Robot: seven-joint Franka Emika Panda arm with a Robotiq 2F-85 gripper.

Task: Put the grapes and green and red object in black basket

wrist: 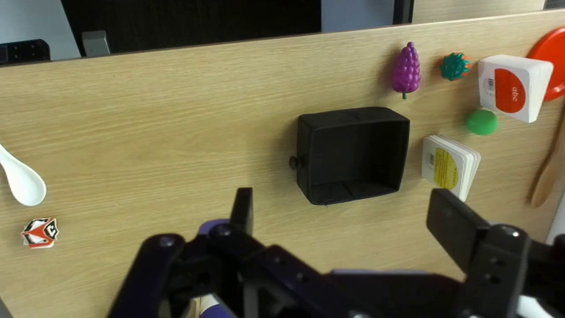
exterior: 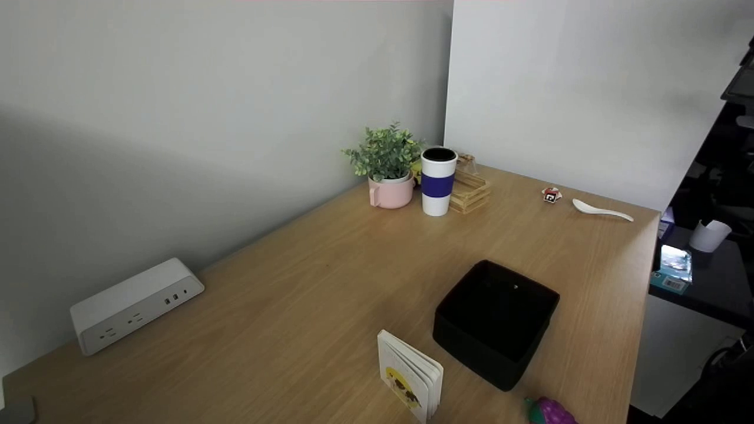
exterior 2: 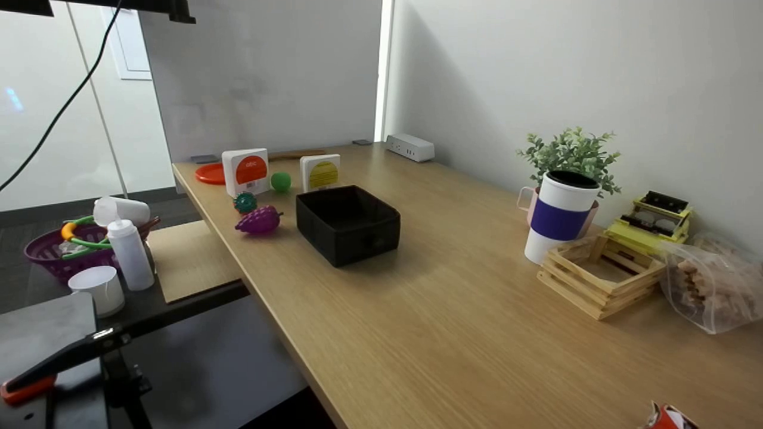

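The grapes, a purple toy bunch (wrist: 406,70), lie on the table beside the black basket; they also show in both exterior views (exterior: 552,410) (exterior 2: 260,220). The green and red object, small, spiky and teal-green with orange-red edges (wrist: 454,66), lies next to the grapes; it also shows in an exterior view (exterior 2: 245,202). The low black basket (wrist: 304,154) stands upright and looks empty; it shows in both exterior views (exterior: 471,347) (exterior 2: 322,232). My gripper (wrist: 342,205) is open with nothing between its fingers, above the table and apart from all three.
Near the basket stand a yellow-marked card book (wrist: 446,165), a red-marked book (wrist: 510,90) and a green ball (wrist: 482,122). A red plate (wrist: 551,66) is beyond. A tumbler (exterior 2: 560,217), potted plant (exterior: 389,159) and wooden crate (exterior 2: 596,286) stand along the wall. A white spoon (exterior: 601,210) lies on the table.
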